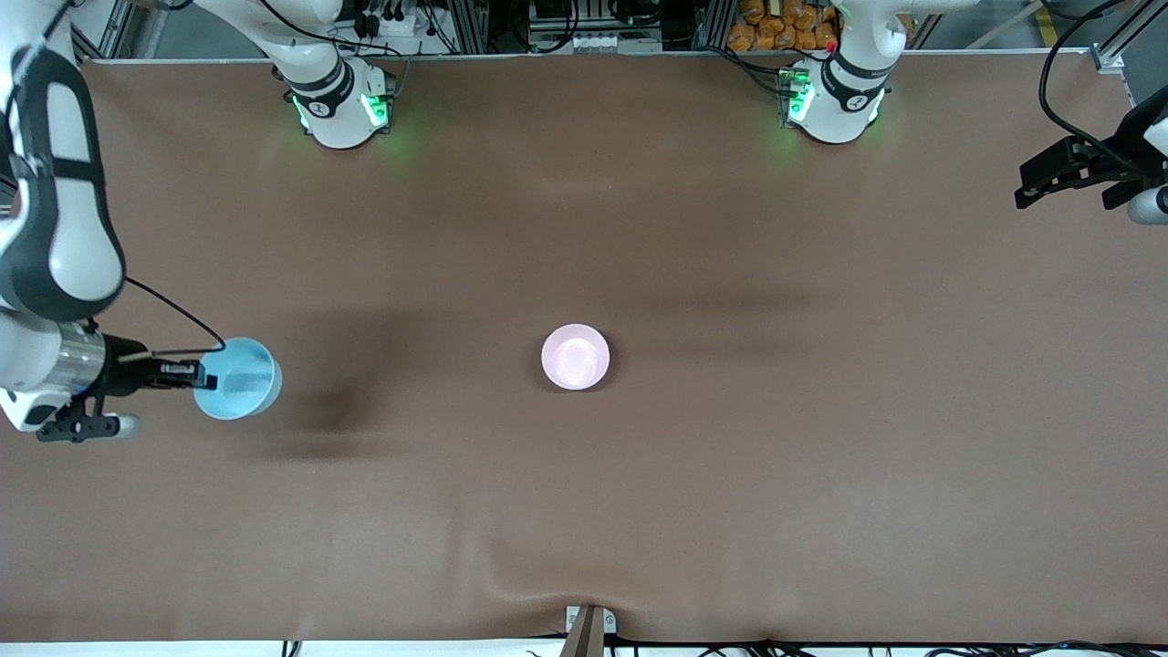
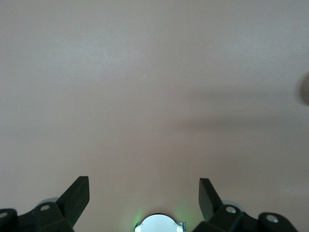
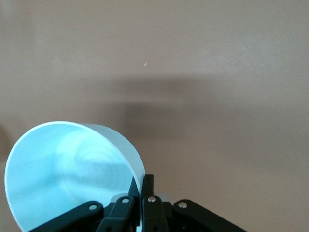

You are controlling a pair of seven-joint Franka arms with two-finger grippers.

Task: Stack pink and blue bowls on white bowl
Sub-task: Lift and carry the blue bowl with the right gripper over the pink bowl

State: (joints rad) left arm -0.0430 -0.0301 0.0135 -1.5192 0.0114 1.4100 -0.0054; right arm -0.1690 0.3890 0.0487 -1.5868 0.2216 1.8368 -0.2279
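A brown cloth-covered table [image 1: 639, 511] is filling the front view, slightly rumpled at its camera-side edge, with the two arm bases glowing green along the top edge and cables, aluminium framing and a heap of orange packets [image 1: 785, 26] showing past it.

The right gripper [image 1: 192, 372] is hanging over the right arm's end of the table, its fingers [image 3: 147, 191] pinched tight on the rim of the blue bowl [image 1: 239, 378]. The bowl is being held off the cloth, tipped so its opening faces partly sideways, and it is casting a dark shadow on the table toward the centre. In the right wrist view one finger is lying inside the wall and the other outside.

The pink bowl [image 1: 576, 357] is sitting upright at the middle of the table, well apart from the blue one. Whether another bowl is lying under it cannot be told.

The left gripper [image 1: 1063, 173] is waiting over the left arm's end of the table, its fingers [image 2: 76, 197] spread wide and grasping nothing, only bare cloth beneath them.
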